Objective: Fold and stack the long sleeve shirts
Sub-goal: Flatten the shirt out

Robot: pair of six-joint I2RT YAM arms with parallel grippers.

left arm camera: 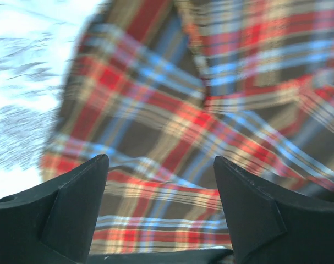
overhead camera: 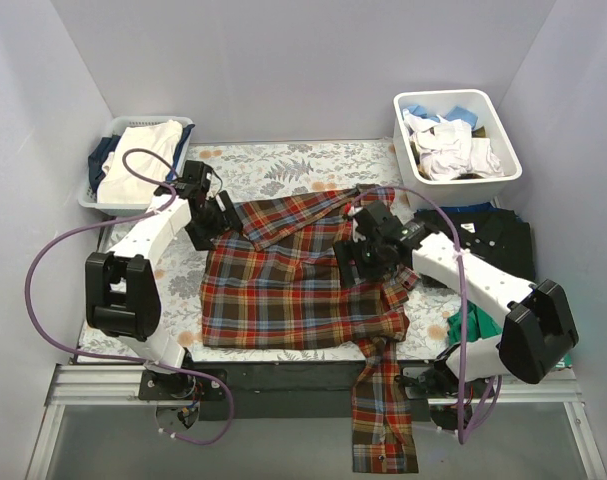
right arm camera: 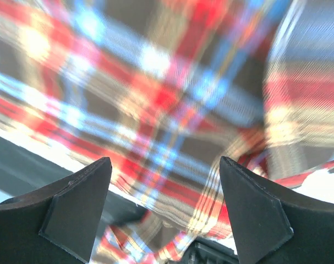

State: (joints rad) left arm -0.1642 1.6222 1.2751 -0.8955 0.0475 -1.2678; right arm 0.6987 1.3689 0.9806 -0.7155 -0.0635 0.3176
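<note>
While the plaid flannel shirt [overhead camera: 283,290] lies spread on the table [overhead camera: 283,160], long axis nine to three, one sleeve [overhead camera: 383,410] dangling off the near edge at five o'clock, the left gripper [overhead camera: 223,218] hovers spread and empty at its ten o'clock corner. The right gripper [overhead camera: 361,255], also spread and empty, is at three o'clock, nearer that sleeve.

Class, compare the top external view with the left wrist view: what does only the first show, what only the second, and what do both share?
Only the top external view: the right arm, the white bin, the grey basket, the black folded garments, and a sleeve hanging off the near edge. Only the left wrist view: the left pincer close up, open, nothing between its fingers. Both: the plaid flannel shirt on the floral tablecloth.
</note>
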